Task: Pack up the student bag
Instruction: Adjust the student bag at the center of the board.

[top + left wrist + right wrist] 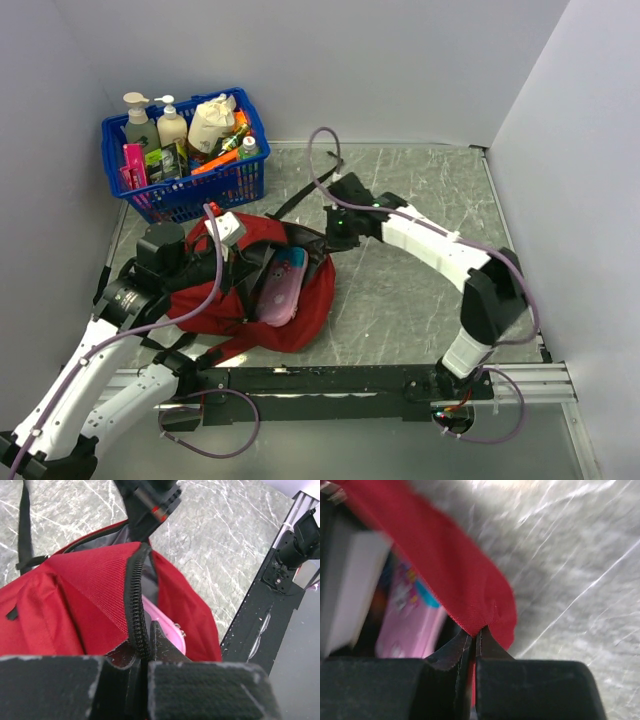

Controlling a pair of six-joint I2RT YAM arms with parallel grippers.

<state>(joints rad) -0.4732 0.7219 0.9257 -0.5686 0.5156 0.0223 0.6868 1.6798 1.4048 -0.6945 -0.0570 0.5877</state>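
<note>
Bag open on desk w/ pink case inside — L tool pinched tight on its zipper edge, R tool likewise on its red rim.

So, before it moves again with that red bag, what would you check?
1. Left claw pinching the student bag at its zipper edge: ok.
2. Right claw pinching the bag's red rim: ok.
3. Bag mouth open between the two claws: ok.
4. Pink case lying in the opening: ok.
5. Case fully inside the bag: cannot tell.
6. Blue basket upright behind the bag: ok.
</note>
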